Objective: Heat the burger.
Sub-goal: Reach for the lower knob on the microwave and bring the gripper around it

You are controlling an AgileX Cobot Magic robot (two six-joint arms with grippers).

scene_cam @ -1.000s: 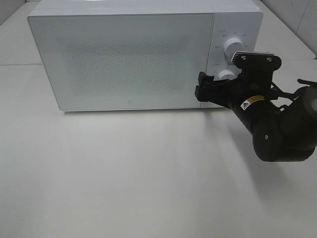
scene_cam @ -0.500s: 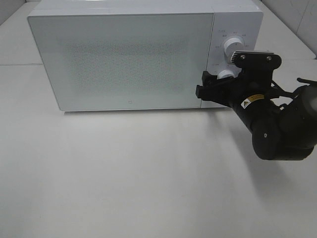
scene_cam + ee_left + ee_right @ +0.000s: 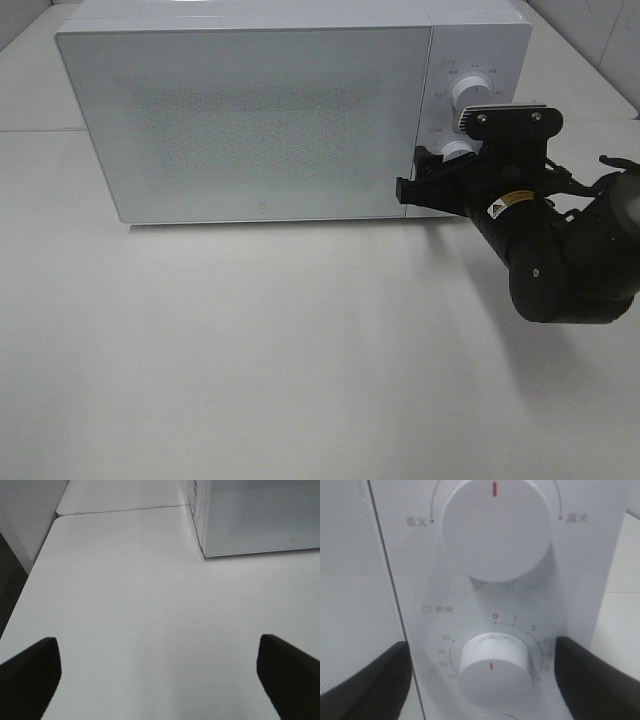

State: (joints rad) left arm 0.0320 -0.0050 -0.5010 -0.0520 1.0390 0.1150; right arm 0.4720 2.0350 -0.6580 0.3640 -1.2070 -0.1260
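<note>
- The worktop [image 3: 250, 350] is white and carries everything.
- The microwave [image 3: 300, 15] stands at the back of it, and its frosted door [image 3: 250, 120] is shut. The burger shows in no view. I judge that it sits behind that door, but the frosting hides whatever is inside.
- The right arm [image 3: 570, 260] reaches in from the right to the control panel at the microwave's right end.
- The left fingers [image 3: 30, 675] are spread wide and hold nothing. They hang over bare worktop off the microwave's left front corner, well apart from the panel.
- The right fingers [image 3: 590, 675] are spread too, one on each side of the lower dial, with a gap showing on both sides. They grip nothing.
- The power dial [image 3: 495, 535] sits just above, with its red mark straight up, and lies outside the fingers.
- The timer dial [image 3: 492, 667] lies straight ahead of the right fingers and between them. Its axis points out of the panel toward the wrist.
- The next move looks like a pinch across that dial and a twist about that axis. The right arm is far nearer, so the job falls to it.
</note>
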